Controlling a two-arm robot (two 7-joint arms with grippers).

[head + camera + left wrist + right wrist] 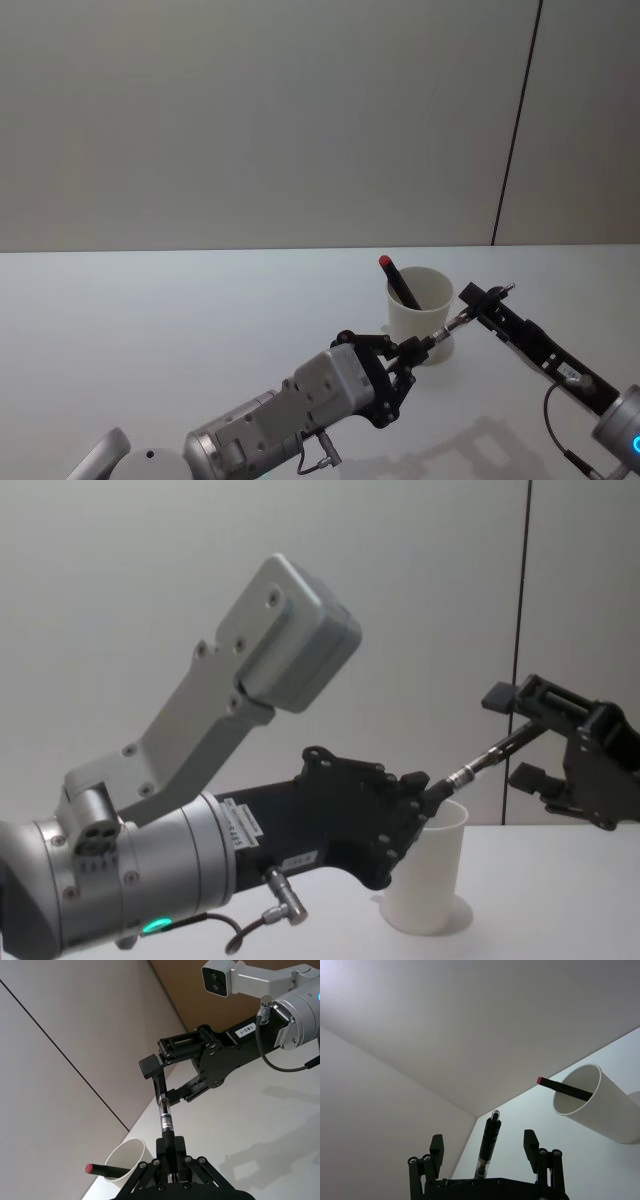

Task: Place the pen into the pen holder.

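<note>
My left gripper [413, 350] is shut on one end of a dark pen [447, 328] with a clear barrel, holding it slanted just above and in front of the pen holder [420, 312], a plain white paper cup. The pen's far end lies between the spread fingers of my right gripper [476, 306], which is open and not touching it. In the right wrist view the pen [488, 1144] sits midway between the two fingers [437, 1146]. In the left wrist view my left gripper [169, 1149] clamps the pen [165, 1122].
A black pen with a red end [401, 281] leans inside the cup, sticking out over the rim. The cup stands on a white table [150, 330] with a grey wall behind it.
</note>
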